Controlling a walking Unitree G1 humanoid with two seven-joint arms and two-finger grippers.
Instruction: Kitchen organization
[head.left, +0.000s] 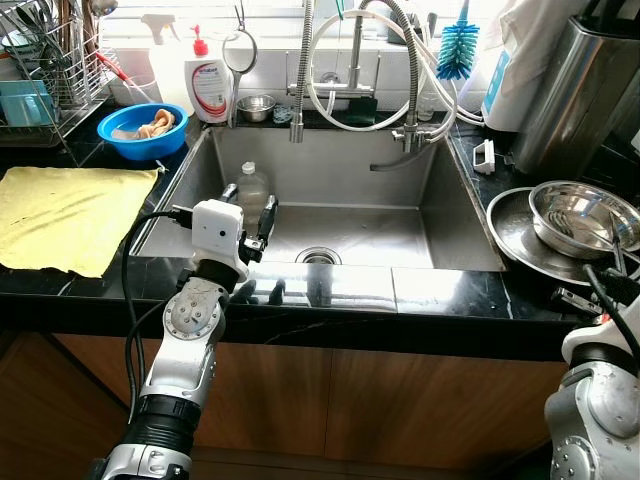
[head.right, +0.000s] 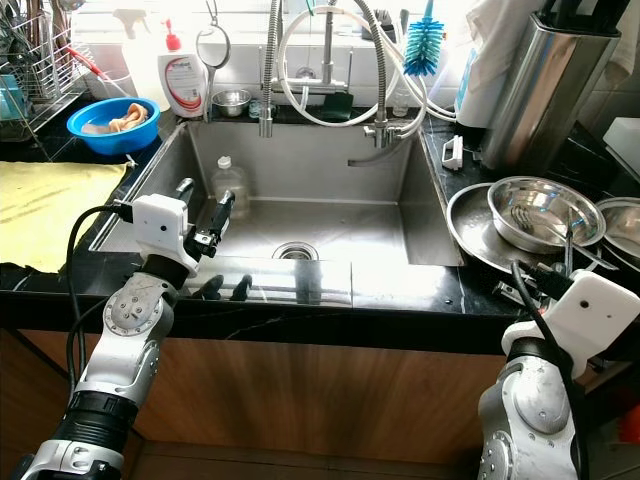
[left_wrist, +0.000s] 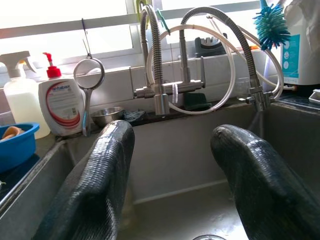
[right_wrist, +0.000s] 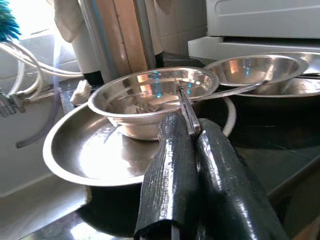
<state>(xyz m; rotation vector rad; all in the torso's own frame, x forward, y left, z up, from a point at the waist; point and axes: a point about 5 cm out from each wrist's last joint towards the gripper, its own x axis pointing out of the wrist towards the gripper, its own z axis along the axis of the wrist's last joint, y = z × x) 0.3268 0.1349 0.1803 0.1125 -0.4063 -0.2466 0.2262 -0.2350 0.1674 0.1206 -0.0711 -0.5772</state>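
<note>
Sink (head.left: 455, 215): stainless basin set in the black counter, centre of scene; drain at the near middle of its floor.
Faucet (head.left: 352, 60): coiled spring spout with white hoses, at the far rim of the sink.
Yellow cloth (head.left: 65, 215): spread flat on the counter, left of the sink.
Steel plate (head.right: 470, 235): on the counter right of the sink; carries a steel bowl (head.right: 545, 212) with a utensil (right_wrist: 187, 112) leaning out of it.
Blue bowl (head.left: 142, 130): far left of the sink, next to the dish rack (head.left: 50, 70).
Soap bottle (left_wrist: 62, 107): white body, red pump, red-and-white label; the writing cannot be read reliably. Stands at the far left corner of the sink.
Clear bottle (head.left: 252, 187): upright inside the sink, far left part, just beyond the left gripper.
Blue brush (head.left: 459, 45): upright, far right of the faucet.
Left gripper (head.left: 248, 215): arm raised over the near left sink rim, fingers pointing into the basin, spread wide, empty.
Right gripper (right_wrist: 187, 165): low at the near right counter edge, fingers pressed together, clamped on the utensil handle.
</note>
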